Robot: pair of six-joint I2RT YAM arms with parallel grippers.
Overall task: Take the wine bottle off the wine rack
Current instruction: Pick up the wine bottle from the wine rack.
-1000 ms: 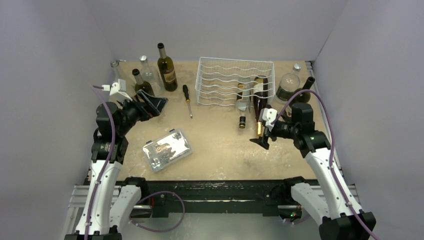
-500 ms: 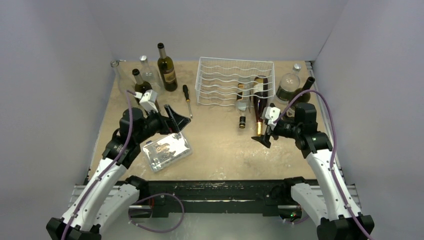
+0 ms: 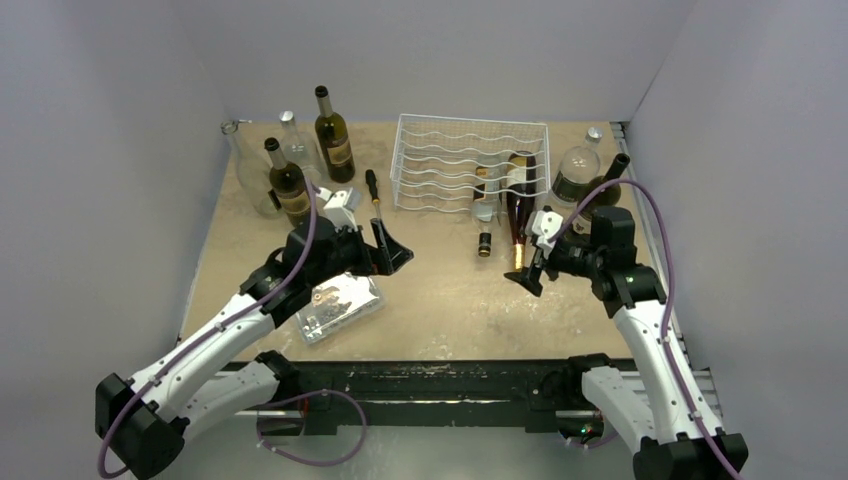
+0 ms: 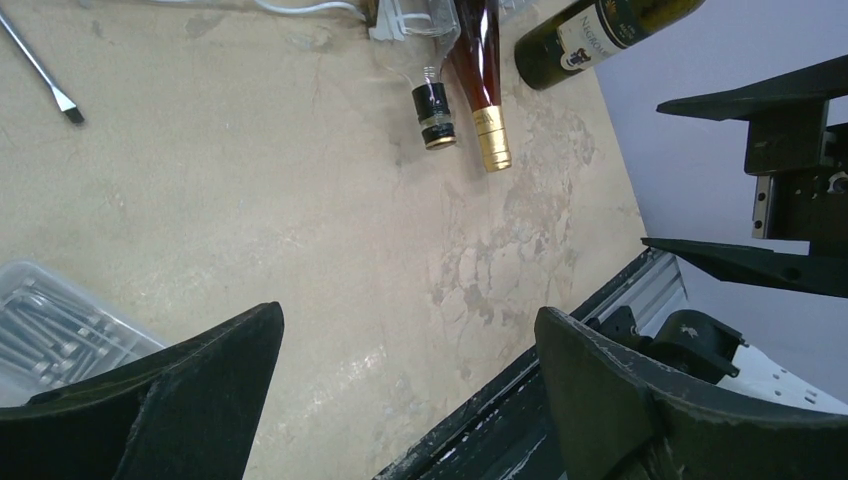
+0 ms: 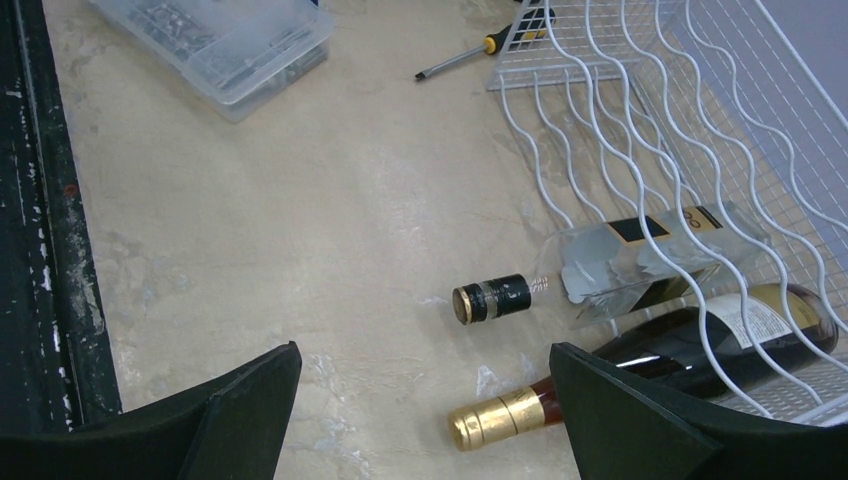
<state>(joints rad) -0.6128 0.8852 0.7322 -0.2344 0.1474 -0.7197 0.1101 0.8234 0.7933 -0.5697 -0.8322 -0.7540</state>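
Jaws spread and empty on left gripper [image 4: 408, 315] and right gripper [image 5: 422, 352]. Wine bottle [image 5: 700, 340] lies at the wine rack's [image 5: 640, 120] right end, gold-capped neck jutting out its near side. The right gripper should straddle that neck squarely, avoiding the clear bottle [image 5: 640, 260] alongside.

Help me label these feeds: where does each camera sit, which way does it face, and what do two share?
Top external: above and behind the bases, looking down at table and wine rack; both arms, left gripper, right gripper show.
Left wrist: on left arm, facing rightward across the table; own gripper, plus the right gripper.
Right wrist: on right arm, facing the rack's front; own gripper.
Shared: both wrist views show the gold-capped bottle.
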